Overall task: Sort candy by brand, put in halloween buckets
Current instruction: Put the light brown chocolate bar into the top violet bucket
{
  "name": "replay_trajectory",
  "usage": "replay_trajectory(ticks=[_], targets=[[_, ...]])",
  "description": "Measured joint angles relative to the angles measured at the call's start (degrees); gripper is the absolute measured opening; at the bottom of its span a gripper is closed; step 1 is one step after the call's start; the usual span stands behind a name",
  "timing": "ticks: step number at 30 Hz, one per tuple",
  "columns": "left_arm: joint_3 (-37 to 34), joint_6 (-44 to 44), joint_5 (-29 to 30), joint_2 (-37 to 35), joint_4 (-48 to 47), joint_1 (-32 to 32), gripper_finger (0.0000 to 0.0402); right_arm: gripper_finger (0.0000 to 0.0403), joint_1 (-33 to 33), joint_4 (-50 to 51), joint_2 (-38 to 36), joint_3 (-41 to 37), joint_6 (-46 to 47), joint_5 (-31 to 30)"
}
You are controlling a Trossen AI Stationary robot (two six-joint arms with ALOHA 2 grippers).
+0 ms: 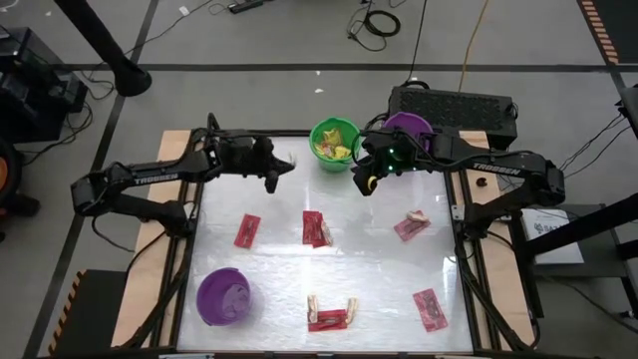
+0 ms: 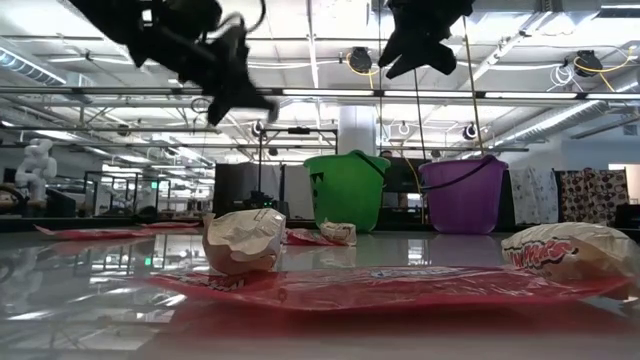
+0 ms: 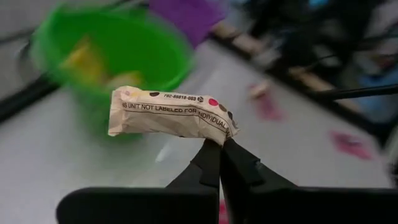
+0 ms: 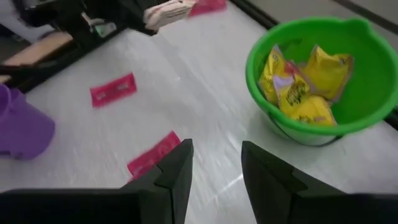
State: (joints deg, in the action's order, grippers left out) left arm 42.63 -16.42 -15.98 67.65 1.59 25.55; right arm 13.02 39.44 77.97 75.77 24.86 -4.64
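Note:
My left gripper (image 1: 282, 168) hangs above the table's far left part, shut on a small tan candy packet (image 3: 171, 115), just left of the green bucket (image 1: 334, 128). That bucket stands at the far edge and holds yellow packets (image 4: 298, 84). A purple bucket (image 1: 411, 126) stands to its right, and another purple bucket (image 1: 224, 296) sits near the front left corner. My right gripper (image 4: 214, 168) hovers open beside the green bucket with nothing between its fingers. Red packets (image 1: 317, 228) and tan pieces (image 1: 414, 215) lie flat on the table. My left gripper pinches the tan packet between its two fingertips (image 3: 211, 158), at the packet's lower edge near one end (image 3: 216, 135). The fingers slant slightly down, coming from the table's left. The packet lies crosswise over the fingertips, roughly level and clear of the table.
Red packets lie at the left middle (image 1: 246, 230), the right middle (image 1: 409, 229), the front right (image 1: 431, 308) and the front centre (image 1: 329, 319), the last with tan pieces beside it. A black box (image 1: 454, 105) sits behind the far edge.

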Motion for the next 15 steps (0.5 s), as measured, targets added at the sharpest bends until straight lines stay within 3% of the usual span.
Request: replay_trajectory(ticks=[5,11,15], targets=[[0.7,2.8,-3.4,0.2,7.4,-1.1,0.0002,0.013,0.0,-5.7,1.5,0.0,0.0,-0.2],[0.7,11.4,-8.2,0.2,10.3,-2.2,0.0002,0.013,-0.7,-14.4,6.0,0.0,2.8,0.1],[0.7,16.0,-8.4,0.2,10.6,-3.3,0.0002,0.013,-1.5,-22.9,9.8,0.0,2.7,0.6]])
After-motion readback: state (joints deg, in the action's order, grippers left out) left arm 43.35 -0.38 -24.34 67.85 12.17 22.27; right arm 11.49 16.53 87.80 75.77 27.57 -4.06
